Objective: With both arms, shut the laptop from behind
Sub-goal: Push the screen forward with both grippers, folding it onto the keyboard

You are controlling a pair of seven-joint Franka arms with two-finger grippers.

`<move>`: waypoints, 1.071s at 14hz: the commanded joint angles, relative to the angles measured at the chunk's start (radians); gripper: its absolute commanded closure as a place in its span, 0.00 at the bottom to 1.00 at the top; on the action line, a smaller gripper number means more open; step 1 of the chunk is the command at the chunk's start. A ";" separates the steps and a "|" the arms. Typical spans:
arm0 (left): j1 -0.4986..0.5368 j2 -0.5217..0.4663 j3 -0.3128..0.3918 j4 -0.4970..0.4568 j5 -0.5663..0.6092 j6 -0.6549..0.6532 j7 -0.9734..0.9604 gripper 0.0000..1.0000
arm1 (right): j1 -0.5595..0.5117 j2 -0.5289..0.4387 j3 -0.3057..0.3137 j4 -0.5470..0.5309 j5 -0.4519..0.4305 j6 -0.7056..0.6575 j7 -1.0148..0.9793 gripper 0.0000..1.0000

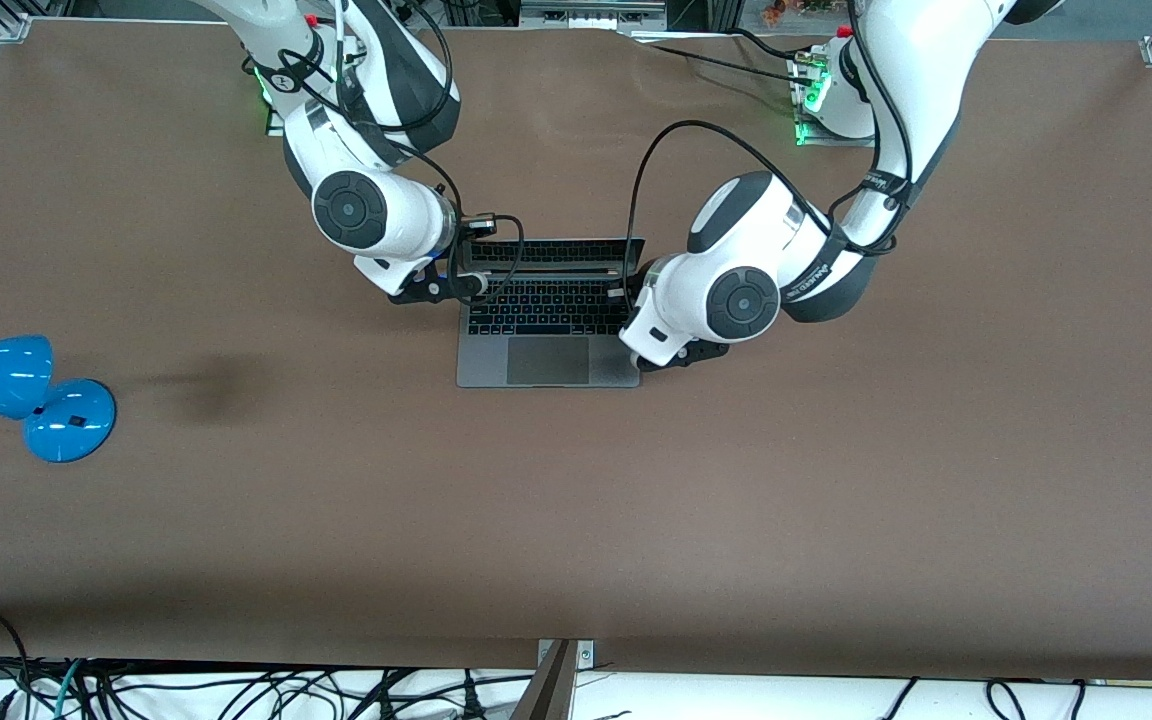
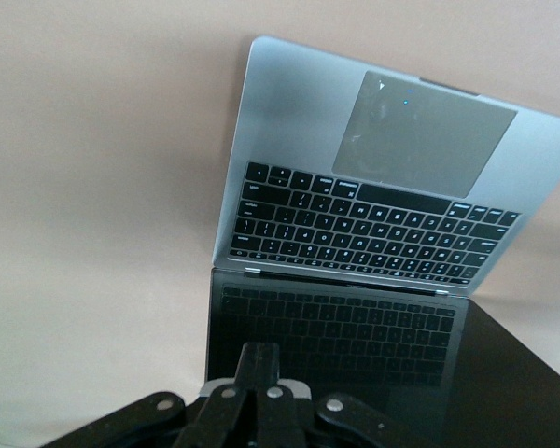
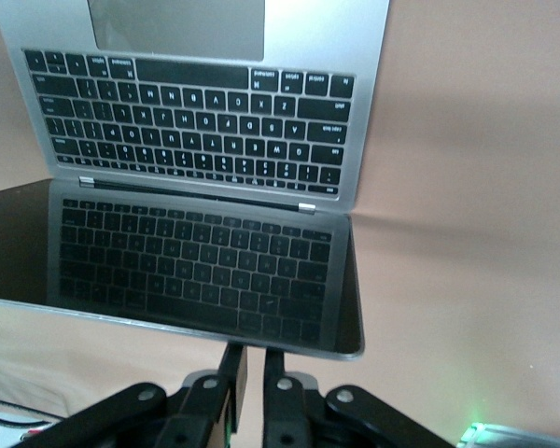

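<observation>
The laptop [image 1: 547,318] is sitting open near the middle of the table [image 1: 836,480], its trackpad end nearer the front camera and its screen standing up at the end toward the arms' bases; the dark screen is mirroring the keys in both wrist views, so the lid is looking tilted only part-way, if at all, toward the keyboard; the closing is judged as barely begun, with nearly the whole swing of the lid left to do. The right gripper [image 3: 250,369] is sitting at the lid's top edge, at the corner toward the right arm's end of the laptop, its fingers drawn almost together with only a thin slit between them and gripping nothing; it seems to be touching the rim, though contact cannot be confirmed. The left gripper [image 2: 259,369] is sitting over the screen's face toward the left arm's end of the laptop; its fingers are appearing as one closed bar, holding nothing. Both arms are judged ready to press the lid down together. A blue desk lamp [image 1: 21,392] is lying well apart from the laptop, toward the right arm's end.
</observation>
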State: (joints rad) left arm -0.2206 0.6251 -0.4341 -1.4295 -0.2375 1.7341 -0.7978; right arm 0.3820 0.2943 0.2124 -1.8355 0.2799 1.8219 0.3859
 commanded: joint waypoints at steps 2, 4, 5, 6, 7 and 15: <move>0.026 -0.019 -0.012 0.096 0.010 -0.189 0.009 1.00 | -0.008 0.000 -0.021 -0.002 -0.015 0.039 -0.059 0.87; 0.018 -0.034 -0.012 0.086 0.009 -0.206 0.005 1.00 | -0.008 0.002 -0.040 -0.002 -0.015 0.053 -0.090 0.87; 0.006 -0.033 -0.012 0.078 0.010 -0.203 0.000 1.00 | -0.008 0.002 -0.042 -0.002 -0.015 0.054 -0.096 0.87; -0.015 -0.027 -0.012 0.077 0.014 -0.199 -0.003 1.00 | -0.008 0.002 -0.047 -0.001 -0.015 0.056 -0.097 0.87; -0.028 -0.019 -0.012 0.077 0.020 -0.192 -0.005 1.00 | -0.008 0.005 -0.048 -0.002 -0.015 0.062 -0.097 0.87; -0.039 0.047 -0.005 0.064 0.067 -0.061 -0.012 1.00 | -0.008 0.023 -0.048 -0.002 -0.015 0.111 -0.097 1.00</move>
State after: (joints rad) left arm -0.2558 0.6640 -0.4406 -1.3667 -0.1948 1.6588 -0.8084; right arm 0.3779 0.3120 0.1609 -1.8363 0.2760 1.9075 0.3010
